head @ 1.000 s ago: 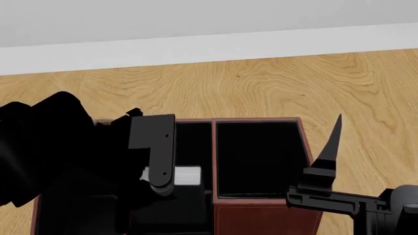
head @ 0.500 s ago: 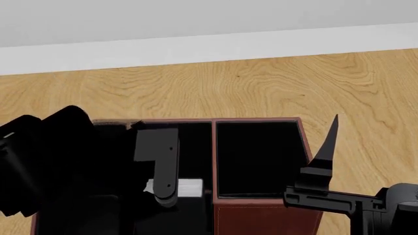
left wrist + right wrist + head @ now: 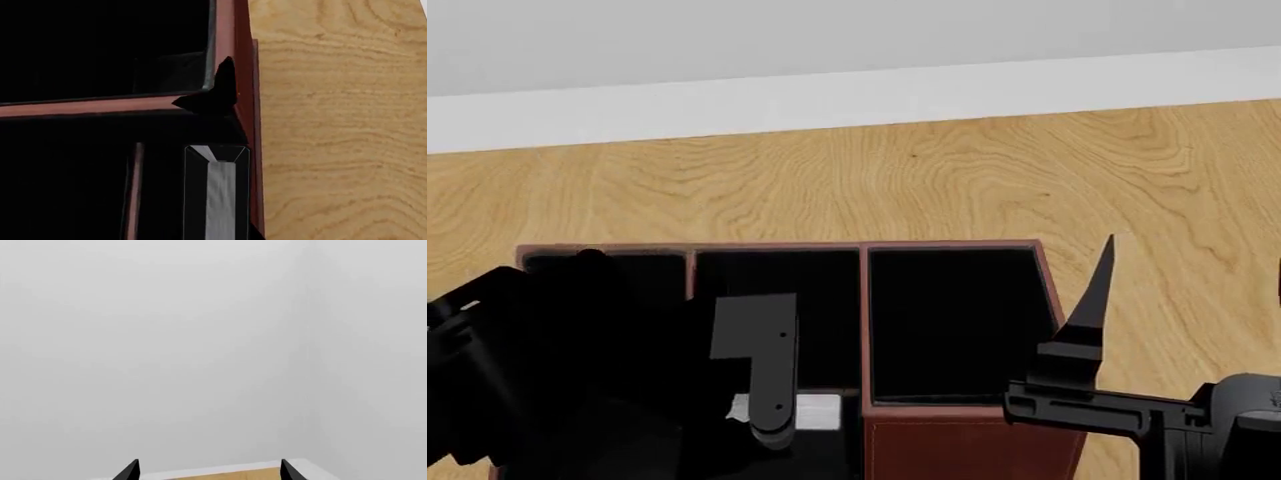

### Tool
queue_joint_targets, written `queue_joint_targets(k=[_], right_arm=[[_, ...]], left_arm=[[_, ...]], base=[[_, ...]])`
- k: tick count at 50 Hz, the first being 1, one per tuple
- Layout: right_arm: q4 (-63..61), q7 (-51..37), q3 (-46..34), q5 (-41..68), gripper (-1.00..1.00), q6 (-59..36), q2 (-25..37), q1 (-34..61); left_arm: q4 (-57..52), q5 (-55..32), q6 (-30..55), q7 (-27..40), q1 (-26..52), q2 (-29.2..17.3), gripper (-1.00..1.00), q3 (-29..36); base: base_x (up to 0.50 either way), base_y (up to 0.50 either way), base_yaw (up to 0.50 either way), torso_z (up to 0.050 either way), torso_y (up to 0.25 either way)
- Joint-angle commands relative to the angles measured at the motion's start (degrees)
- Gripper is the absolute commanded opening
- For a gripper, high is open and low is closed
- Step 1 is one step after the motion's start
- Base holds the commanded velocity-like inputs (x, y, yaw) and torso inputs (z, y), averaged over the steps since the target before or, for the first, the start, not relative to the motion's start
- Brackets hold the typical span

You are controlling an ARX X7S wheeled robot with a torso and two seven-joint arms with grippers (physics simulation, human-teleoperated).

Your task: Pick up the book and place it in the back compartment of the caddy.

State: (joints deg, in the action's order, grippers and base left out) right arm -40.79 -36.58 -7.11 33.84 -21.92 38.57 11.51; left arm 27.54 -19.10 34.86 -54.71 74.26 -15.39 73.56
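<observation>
I judge the placing step in hand. My left gripper [image 3: 771, 425] hangs over the dark red-brown, black-lined rectangular caddy [image 3: 956, 246], clamped on the small flat white-faced book [image 3: 814, 412], low in the middle column's near section, the front compartment [image 3: 821, 400]. Next: lower, then release. My right gripper [image 3: 208, 471] idles, fingers apart, at the caddy's right.
</observation>
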Motion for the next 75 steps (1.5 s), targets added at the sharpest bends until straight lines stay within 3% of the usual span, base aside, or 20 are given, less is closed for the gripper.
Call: queue_joint_targets(k=[1,28,70,71,75], right_arm=[[0.26,0.07,-0.47,-0.15,1.00,-0.05,-0.12,0.27],[-0.21,-0.36,-1.01,0.19,1.00,-0.98,-0.01,1.04],[1.70,0.40,-2.61,-0.57,1.00,-0.54,-0.61,1.86],[1.69,0.38,-2.62,-0.54,1.00,-0.58,-0.61,1.88],[1.75,0.38,-2.88,-0.52,1.00,-0.80,-0.71,2.17]], left_arm=[[2.68,-0.62,-0.98,1.26,0.05,0.83,-1.00,-0.90],[8.65,-0.17,-5.42,1.70,-1.98,3.31,-1.00,-0.86],[27.36,2.70,-16.90,2.41,-4.45,10.09,-1.00,0.36],[28.61,2.76,-17.42,1.76,-4.29,10.55,1.00,0.50],[29.37,2.70,-17.62,2.01,-3.98,10.75,1.00,0.28]], base=[[0.00,0.00,0.00,0.000,0.000],[0.00,0.00,0.00,0.000,0.001],[0.00,0.00,0.00,0.000,0.001],[0.00,0.00,0.00,0.000,0.000],[0.00,0.00,0.00,0.000,0.000]])
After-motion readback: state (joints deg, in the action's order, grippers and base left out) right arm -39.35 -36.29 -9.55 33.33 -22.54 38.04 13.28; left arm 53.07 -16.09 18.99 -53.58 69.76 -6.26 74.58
